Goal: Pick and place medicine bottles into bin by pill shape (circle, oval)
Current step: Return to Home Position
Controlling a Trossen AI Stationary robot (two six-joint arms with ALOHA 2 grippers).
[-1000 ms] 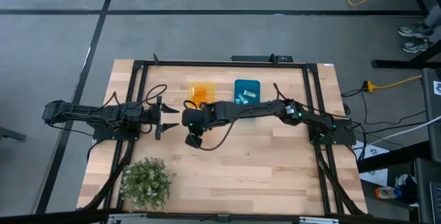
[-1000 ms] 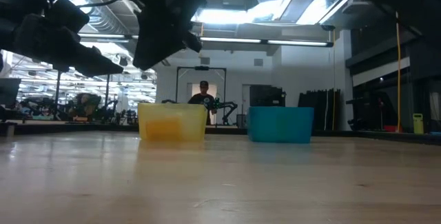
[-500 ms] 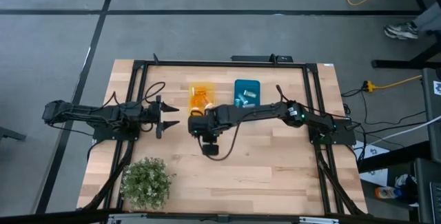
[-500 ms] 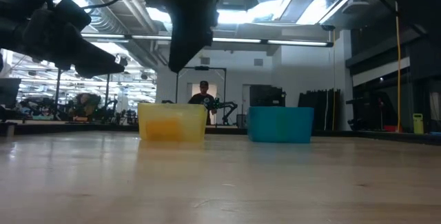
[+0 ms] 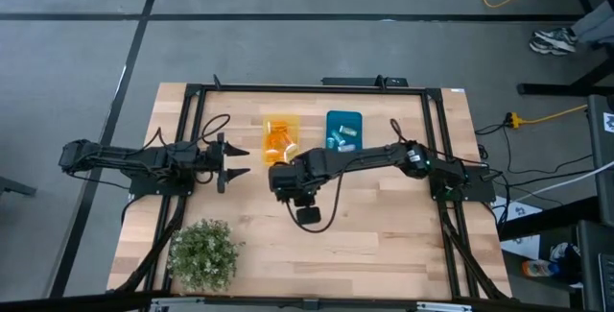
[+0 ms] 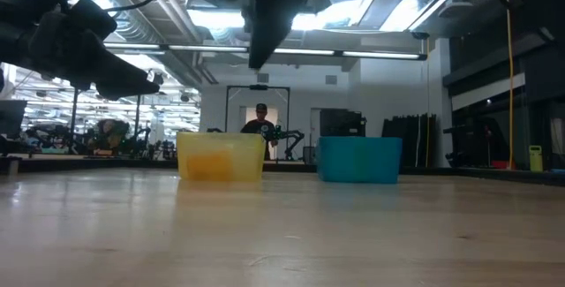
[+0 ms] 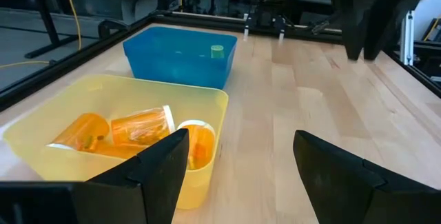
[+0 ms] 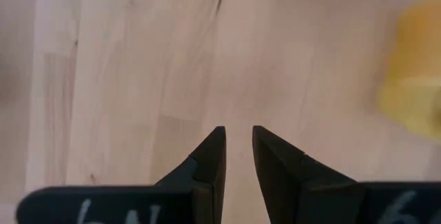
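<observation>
Several orange medicine bottles (image 7: 131, 129) lie in the yellow bin (image 5: 281, 132). Clear bottles (image 5: 338, 137) lie in the blue bin (image 5: 343, 127) beside it; one with a pale green cap (image 7: 217, 50) shows in the left wrist view. My left gripper (image 5: 237, 163) hovers left of the yellow bin, wide open and empty, pointing at the bins. My right gripper (image 8: 238, 148) hangs above bare table just near of the yellow bin (image 8: 413, 93), pointing down. Its fingers stand a narrow gap apart with nothing between them. No bottle shows on the table top.
A potted green plant (image 5: 203, 252) stands at the table's near left corner. A black frame (image 5: 307, 88) runs round the table top. In the low view the two bins (image 6: 221, 156) stand side by side at the far middle, and a person stands in the room behind.
My right gripper has swung from close by my left gripper toward the table's right edge and a little toward the near edge, rising as it went, and has turned about its wrist. My left arm has kept still.
</observation>
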